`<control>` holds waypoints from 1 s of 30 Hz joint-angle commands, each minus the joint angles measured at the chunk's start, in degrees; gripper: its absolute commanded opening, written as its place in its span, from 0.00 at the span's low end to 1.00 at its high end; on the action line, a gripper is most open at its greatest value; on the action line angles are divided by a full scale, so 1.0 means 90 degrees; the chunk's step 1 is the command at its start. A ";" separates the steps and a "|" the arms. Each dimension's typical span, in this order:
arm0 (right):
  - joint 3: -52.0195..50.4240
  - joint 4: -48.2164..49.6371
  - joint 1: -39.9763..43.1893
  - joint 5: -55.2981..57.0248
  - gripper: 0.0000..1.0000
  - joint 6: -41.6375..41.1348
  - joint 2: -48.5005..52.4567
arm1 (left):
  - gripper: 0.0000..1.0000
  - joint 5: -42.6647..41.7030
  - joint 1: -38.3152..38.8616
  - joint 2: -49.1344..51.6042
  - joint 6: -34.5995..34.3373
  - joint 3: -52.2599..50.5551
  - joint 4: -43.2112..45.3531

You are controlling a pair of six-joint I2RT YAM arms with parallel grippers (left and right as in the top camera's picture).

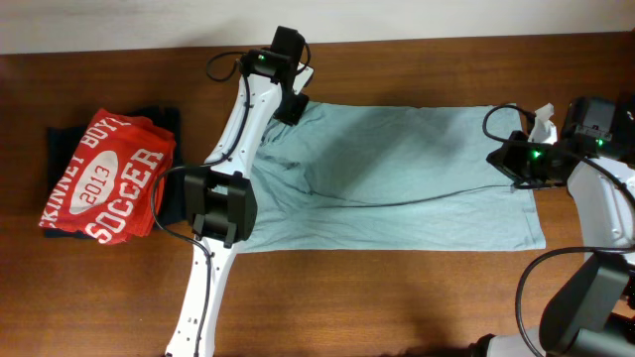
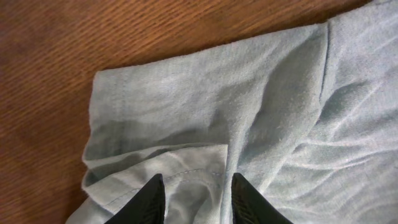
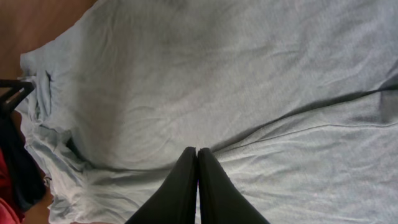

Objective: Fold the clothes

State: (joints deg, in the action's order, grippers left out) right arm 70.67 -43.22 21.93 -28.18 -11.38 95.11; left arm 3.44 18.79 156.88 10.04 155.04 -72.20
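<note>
Lying rumpled, thin grey-blue t-shirt [image 1: 417, 159], grainy wooden table [image 1: 397, 297]

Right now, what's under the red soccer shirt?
A black garment lies under the red shirt, its edges poking out at the top and right. Its middle is covered, so anything else underneath cannot be seen.

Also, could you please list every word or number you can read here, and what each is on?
"2013": red shirt, in its white oval.
"SOCCER": red shirt, below the oval.
"KINNEY BOY": red shirt, above the oval; ends cut off by folds, uncertain.
No text: grey-blue shirt.
</note>
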 commanded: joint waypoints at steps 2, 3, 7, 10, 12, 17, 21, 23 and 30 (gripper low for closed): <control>0.0143 -0.0015 -0.0005 -0.0058 0.08 0.0051 0.0010 | 0.34 -0.0092 -0.0034 0.0163 -0.0007 -0.0002 -0.0005; 0.0143 -0.0024 -0.0005 -0.0058 0.08 0.0051 0.0010 | 0.30 -0.0092 -0.0034 0.0187 -0.0007 -0.0002 -0.0007; 0.0143 -0.0032 -0.0005 -0.0058 0.08 0.0051 0.0010 | 0.22 -0.0092 -0.0034 0.0284 -0.0010 -0.0010 -0.0007; 0.0143 -0.0032 -0.0005 -0.0058 0.08 0.0051 0.0010 | 0.11 -0.0070 -0.0034 0.0282 -0.0010 -0.0005 0.0046; 0.0143 -0.0032 -0.0005 -0.0058 0.08 0.0051 0.0010 | 0.06 -0.0070 -0.0034 0.0272 -0.0010 0.0032 0.0044; 0.0143 -0.0032 -0.0005 -0.0058 0.08 0.0051 0.0010 | 0.01 -0.0066 -0.0041 0.0260 -0.0010 0.0041 -0.0160; 0.0143 -0.0049 -0.0005 -0.0058 0.07 0.0051 0.0010 | 0.01 0.0146 -0.0039 0.0104 -0.0010 0.0197 -0.0364; 0.0143 -0.0049 -0.0005 -0.0058 0.08 0.0051 0.0010 | 0.01 0.0374 -0.0049 -0.0070 -0.0010 0.0265 -0.0398; 0.0143 -0.0049 -0.0005 -0.0058 0.08 0.0051 0.0010 | 0.01 0.0481 -0.0151 -0.0899 -0.0010 0.0311 -0.0386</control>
State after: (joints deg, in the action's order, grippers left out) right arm 70.67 -43.48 21.93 -28.18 -11.38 95.11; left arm 6.46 18.55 155.79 10.04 156.03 -75.66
